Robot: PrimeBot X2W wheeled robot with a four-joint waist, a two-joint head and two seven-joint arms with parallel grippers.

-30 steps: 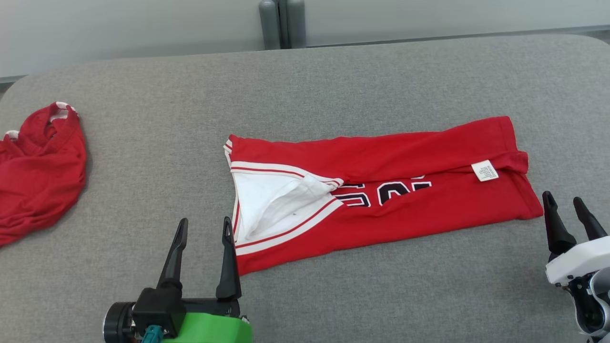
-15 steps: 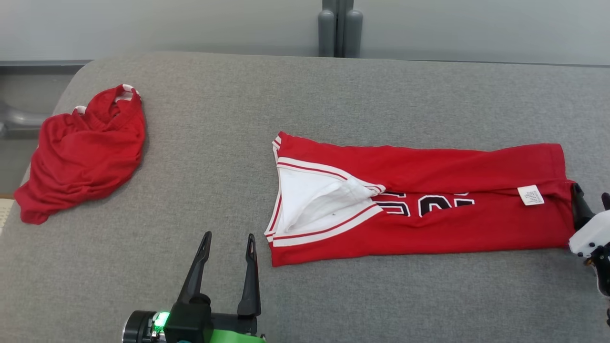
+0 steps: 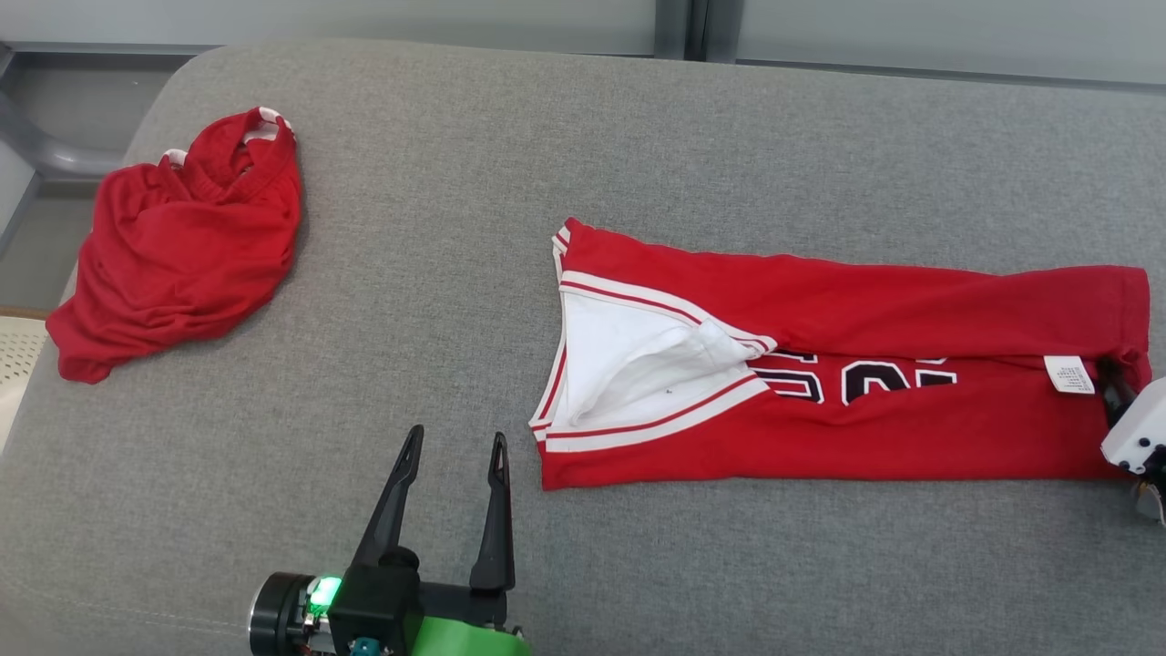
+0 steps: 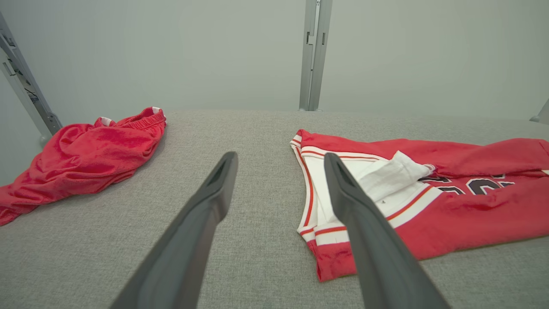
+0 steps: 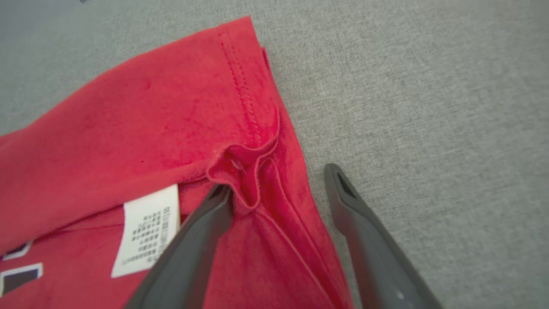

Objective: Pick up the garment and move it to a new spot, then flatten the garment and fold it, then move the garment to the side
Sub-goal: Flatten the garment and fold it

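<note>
The garment (image 3: 865, 428), a red jersey with white trim and dark lettering, lies folded into a long strip across the grey table (image 3: 410, 273). My left gripper (image 3: 457, 435) stands open just left of the jersey's near-left corner, not touching it; the left wrist view has the jersey (image 4: 472, 206) to the right of this gripper (image 4: 279, 159). My right gripper (image 3: 1116, 383) is at the jersey's right end. In the right wrist view it (image 5: 278, 180) is open and straddles the hem (image 5: 150, 128), one finger on the cloth by the white label (image 5: 146, 227), the other over bare table.
A second red garment (image 3: 178, 241) lies crumpled near the table's far-left corner, also in the left wrist view (image 4: 81, 154). The table's left edge drops off beside it. A grey post (image 4: 313, 56) stands behind the table against a pale wall.
The head camera has turned, shifting the whole picture. My right gripper has moved from beside the jersey's near-right corner onto its right hem. The left gripper keeps its place by the near-left corner.
</note>
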